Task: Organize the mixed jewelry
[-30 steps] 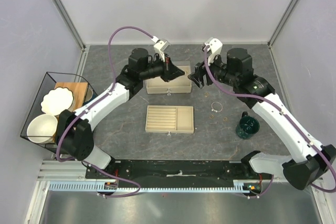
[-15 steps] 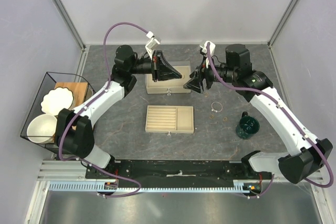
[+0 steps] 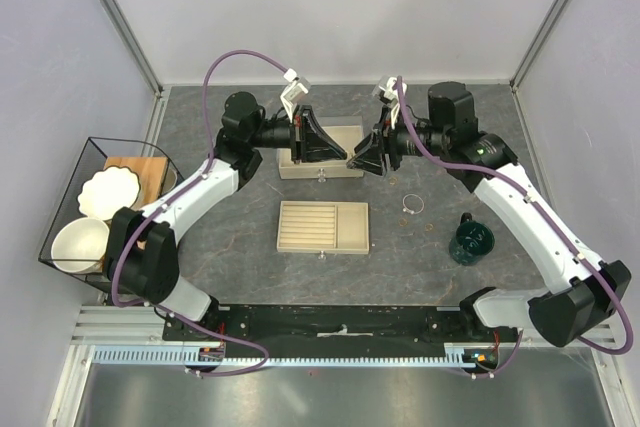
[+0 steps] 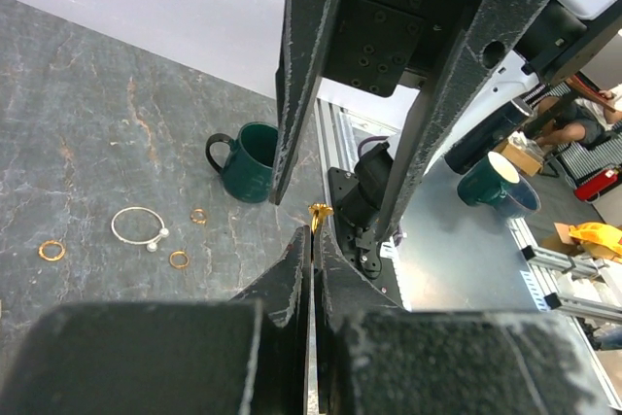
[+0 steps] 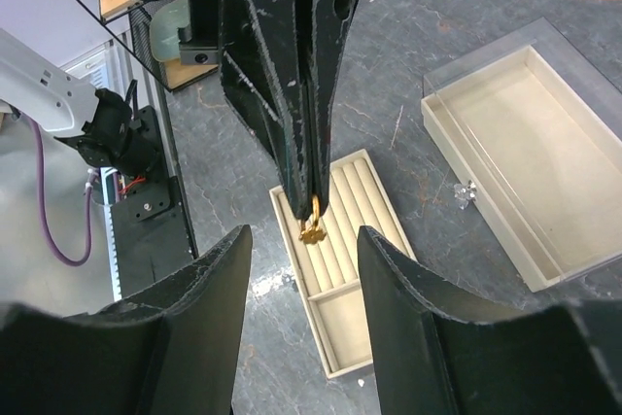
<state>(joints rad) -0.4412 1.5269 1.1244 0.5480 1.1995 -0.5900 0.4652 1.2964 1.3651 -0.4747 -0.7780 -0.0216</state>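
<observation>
Grey stone-look table (image 3: 220, 247), both arms reaching in so their tips meet above the open beige box (image 3: 300, 163) at the far middle. On the left edge sits a black wire basket (image 3: 62, 205) holding a couple of white bowls (image 3: 80, 244). The beige slotted tray (image 3: 322, 225) lies nearer the arm bases, well apart from the box. A dark green mug (image 4: 248, 162) stands over on the right.

The left gripper (image 4: 311, 235) has its fingers pressed together on a small gold ring (image 4: 319, 212), pinched right at the tips and up off the table. The right gripper (image 5: 303, 232) is about half open, one finger on each side of that ring, not touching it as far as I can see.

On the table between box and mug lie the thin silver hoop (image 4: 113, 226) and three loose gold rings (image 4: 179, 259) scattered near it.
</observation>
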